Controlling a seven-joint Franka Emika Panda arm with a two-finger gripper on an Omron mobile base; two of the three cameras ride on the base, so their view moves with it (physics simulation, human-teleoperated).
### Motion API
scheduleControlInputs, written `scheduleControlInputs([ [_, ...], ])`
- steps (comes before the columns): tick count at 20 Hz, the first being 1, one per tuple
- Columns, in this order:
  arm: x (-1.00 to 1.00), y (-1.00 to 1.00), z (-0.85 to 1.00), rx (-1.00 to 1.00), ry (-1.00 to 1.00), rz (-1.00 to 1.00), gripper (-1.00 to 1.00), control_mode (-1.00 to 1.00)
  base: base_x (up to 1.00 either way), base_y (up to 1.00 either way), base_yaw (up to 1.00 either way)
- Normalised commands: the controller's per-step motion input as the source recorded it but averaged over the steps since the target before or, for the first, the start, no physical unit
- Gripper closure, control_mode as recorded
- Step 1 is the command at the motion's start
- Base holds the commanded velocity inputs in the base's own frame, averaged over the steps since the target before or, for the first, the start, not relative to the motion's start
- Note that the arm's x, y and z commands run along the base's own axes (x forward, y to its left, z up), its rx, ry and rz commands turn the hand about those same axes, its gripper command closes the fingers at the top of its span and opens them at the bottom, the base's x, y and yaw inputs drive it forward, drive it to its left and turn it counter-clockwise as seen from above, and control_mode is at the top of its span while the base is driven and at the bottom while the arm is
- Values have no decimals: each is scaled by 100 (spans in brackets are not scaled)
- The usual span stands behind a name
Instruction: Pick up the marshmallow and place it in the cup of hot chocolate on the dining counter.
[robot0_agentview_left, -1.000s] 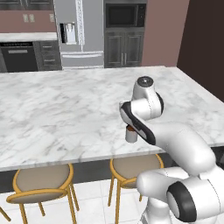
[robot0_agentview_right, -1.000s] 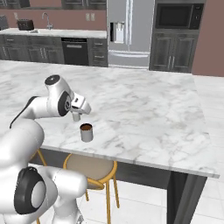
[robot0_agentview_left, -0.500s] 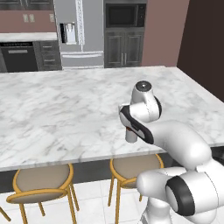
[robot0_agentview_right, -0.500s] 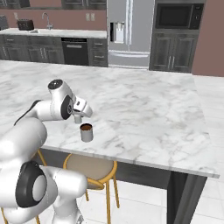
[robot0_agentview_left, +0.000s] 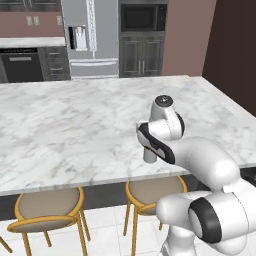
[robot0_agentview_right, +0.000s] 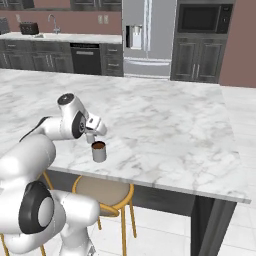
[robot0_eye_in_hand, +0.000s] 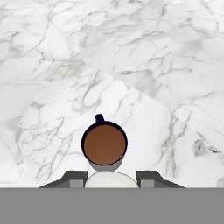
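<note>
**Marshmallow carried in over the cup**

Compared with a second ago, the gripper (robot0_agentview_right: 90, 134) has come down and in toward the cup of hot chocolate (robot0_agentview_right: 99, 151), so that it now hangs just above the cup's near-left rim in the right base view; the cup itself stands where it stood.

Seen from the hand, the marshmallow (robot0_eye_in_hand: 111, 180) is a rounded white lump pinched between the two dark finger tips (robot0_eye_in_hand: 72, 177), which press on it from either side. It sits directly below the cup in that view, its top edge overlapping the cup's grey wall, while the round brown surface of the drink lies open just beyond it. A small dark nub sticks out from the cup's far rim.

The cup stands upright on the dining counter (robot0_agentview_right: 165, 125), close to the counter's near edge and toward the robot's side of it. In the left base view the cup's top is hidden behind the arm, with most of its grey wall showing under the wrist.

Under the counter's edge near the cup are round stools (robot0_agentview_right: 102, 192) with yellow legs and tan seats. Well beyond the cup, across the marble top, stand a steel fridge (robot0_agentview_right: 146, 37), dark cabinets and a built-in oven (robot0_agentview_right: 202, 20).
</note>
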Motion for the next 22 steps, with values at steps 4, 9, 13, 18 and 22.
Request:
scheduleControlInputs([
  [4,0,-13,-19,0,0,0,100,-100,0,0,0],
  [9,13,-1,-14,0,0,0,100,-100,0,0,0],
  [13,21,0,-17,0,0,0,100,-100,0,0,0],
  [18,14,0,-14,0,0,0,100,-100,0,0,0],
  [22,0,0,-14,0,0,0,100,-100,0,0,0],
])
